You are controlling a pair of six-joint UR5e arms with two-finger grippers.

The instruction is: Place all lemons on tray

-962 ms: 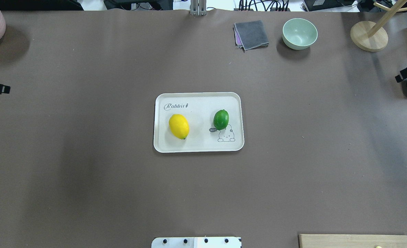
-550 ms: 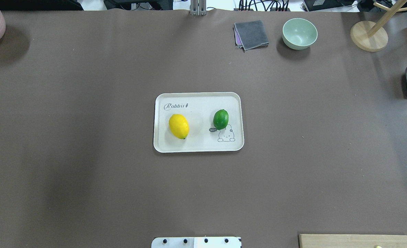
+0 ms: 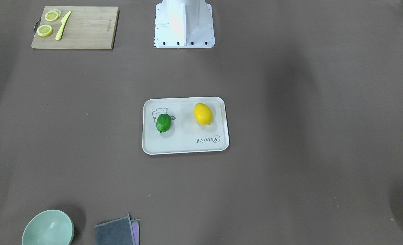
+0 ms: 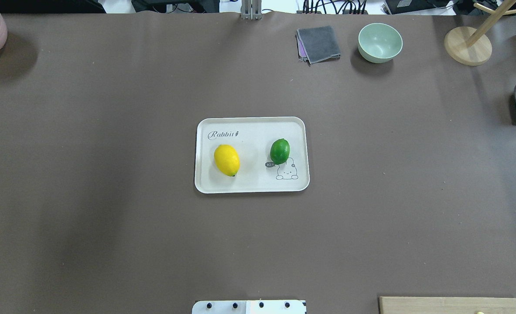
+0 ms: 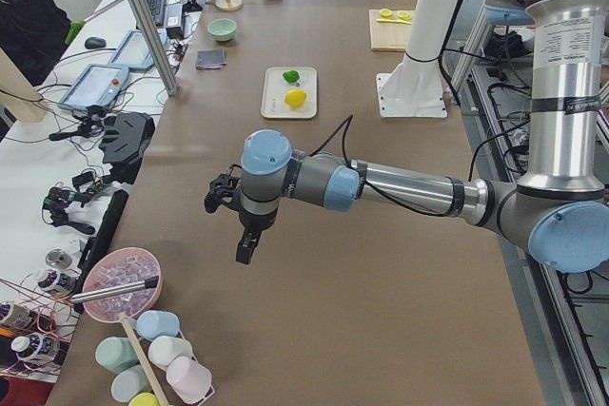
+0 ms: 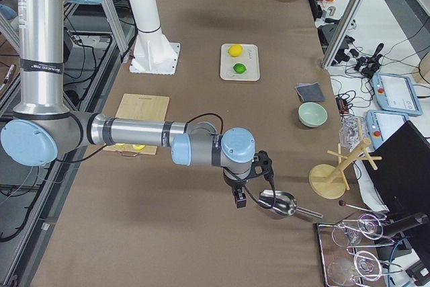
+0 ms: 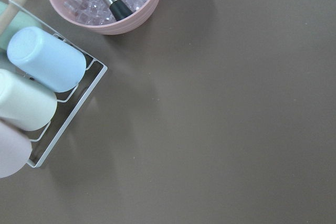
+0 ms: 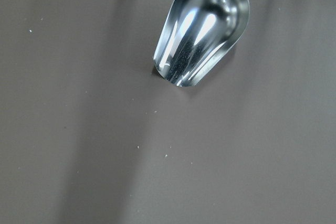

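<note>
Big brown tabletop (image 4: 109,226), with an arm out at each end. The left end effector (image 5: 245,246) hangs over bare tabletop near the pink bowl (image 5: 119,282). The right end effector (image 6: 238,198) is just beside a metal scoop (image 6: 279,203). Honestly can't tell how far open either one is. The tray (image 4: 251,185) sits mid-tabletop, well apart from both. The yellow lemon (image 4: 227,160) and green lemon (image 4: 280,151) lie on it, not touching.
</note>
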